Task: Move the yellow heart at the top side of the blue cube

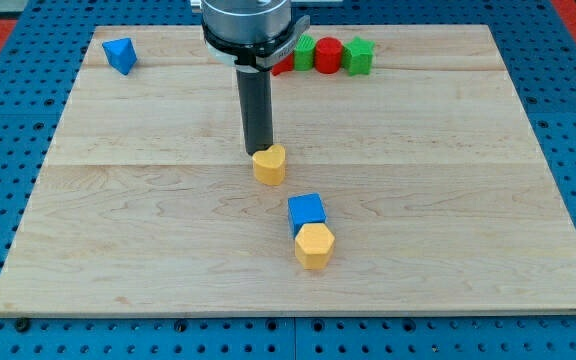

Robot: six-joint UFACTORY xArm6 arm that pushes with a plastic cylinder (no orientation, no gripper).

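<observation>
A pale wooden board (pixel 118 250) lies on a blue pegboard surface. Near its top left corner sits a blue triangular block (pixel 120 55), with bare wood all below it. At centre, my tip (pixel 258 152) touches the top-left side of the yellow heart (pixel 270 164); the rod has no fingers. Just below and right, apart from the heart, the blue cube (pixel 306 210) touches a yellow hexagon (pixel 314 245). At the top edge sit a green block (pixel 305 50), a red cylinder (pixel 328 55) and another green block (pixel 358 57). The far right is bare. No writing is readable.
</observation>
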